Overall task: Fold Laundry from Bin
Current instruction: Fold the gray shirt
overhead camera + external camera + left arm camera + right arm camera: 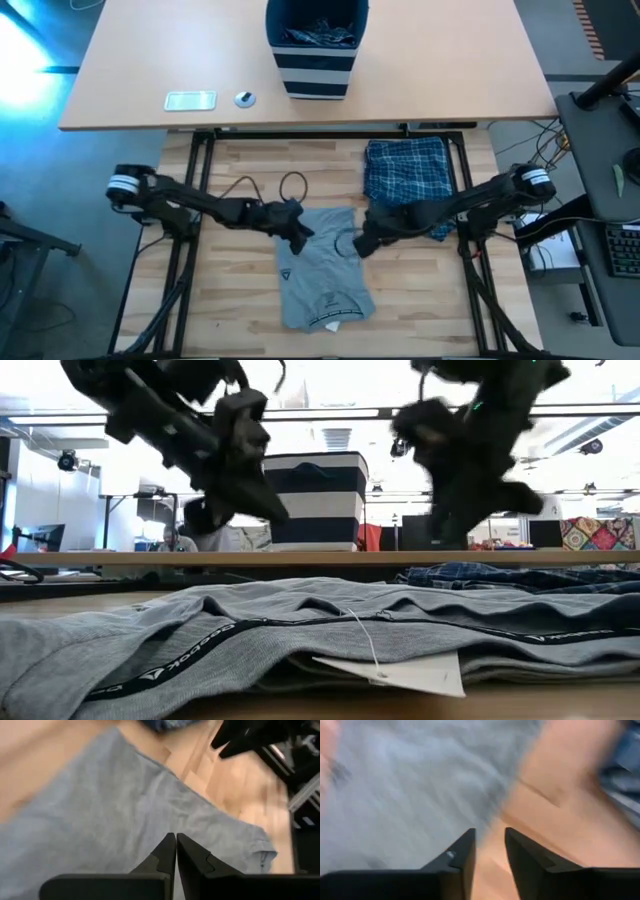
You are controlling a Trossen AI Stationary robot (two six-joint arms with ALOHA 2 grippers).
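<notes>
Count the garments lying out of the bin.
2: a grey T-shirt spread at the table's middle, and a folded plaid piece beside it, toward the right arm. More cloth sits inside the bin, uncountable.

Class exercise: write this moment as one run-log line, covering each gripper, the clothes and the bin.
left gripper: shut, empty, over grey T-shirt | right gripper: open, empty, at shirt's edge | plaid garment: folded beside it | bin: holds more laundry

"Reebok" with a small triangle logo, white on a dark band along the grey T-shirt (pixel 200 645), upside down in the low view. Blank white tag (pixel 400 672) on a thread beside it. No other legible text.
</notes>
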